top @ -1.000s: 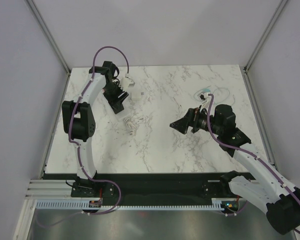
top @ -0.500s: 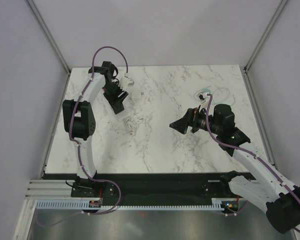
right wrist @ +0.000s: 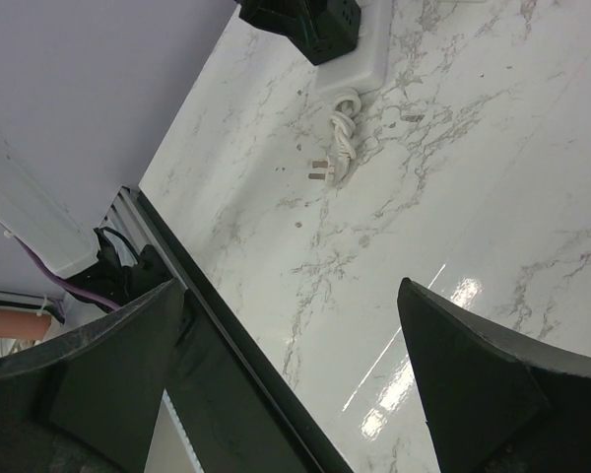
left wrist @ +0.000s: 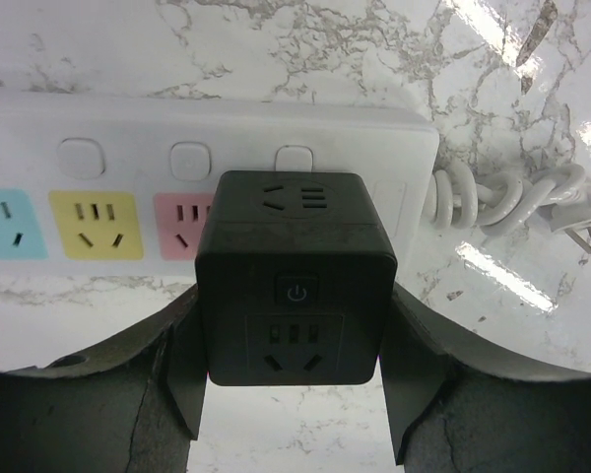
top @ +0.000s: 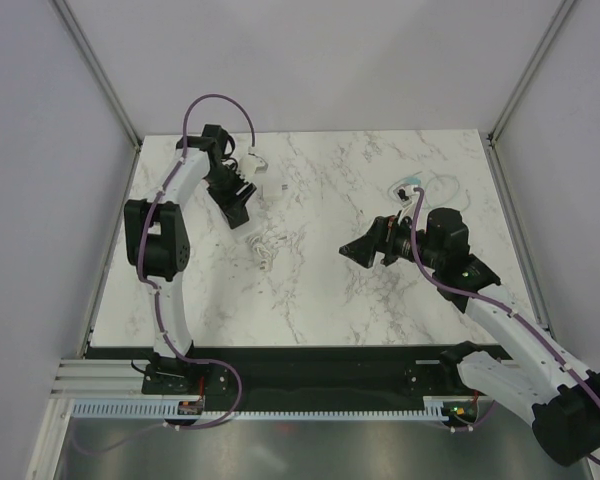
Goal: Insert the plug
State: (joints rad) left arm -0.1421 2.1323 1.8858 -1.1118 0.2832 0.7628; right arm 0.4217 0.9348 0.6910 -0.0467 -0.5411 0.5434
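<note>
- While I watch through the left wrist camera, the left gripper (left wrist: 295,379) is clenched on the black cube plug (left wrist: 294,286) at centre frame, one finger pressed to each flank.
- That plug sits over the white power strip (left wrist: 227,138), just right of its pink socket (left wrist: 180,225). I cannot tell whether the pins are seated. I judge the carrying and lining up done, with the final push down and the release left.
- Right of the strip, its coiled cord (left wrist: 492,197) lies on the bench (top: 310,300), near the plug but not touching it.
- In the overhead view the work is at upper left, near the bench's left edge and the side wall (top: 40,200). I have little room that way and plenty toward the centre.
- My right gripper (top: 352,250) hangs released at centre-right, jaws wide, holding nothing, well apart from the strip.
</note>
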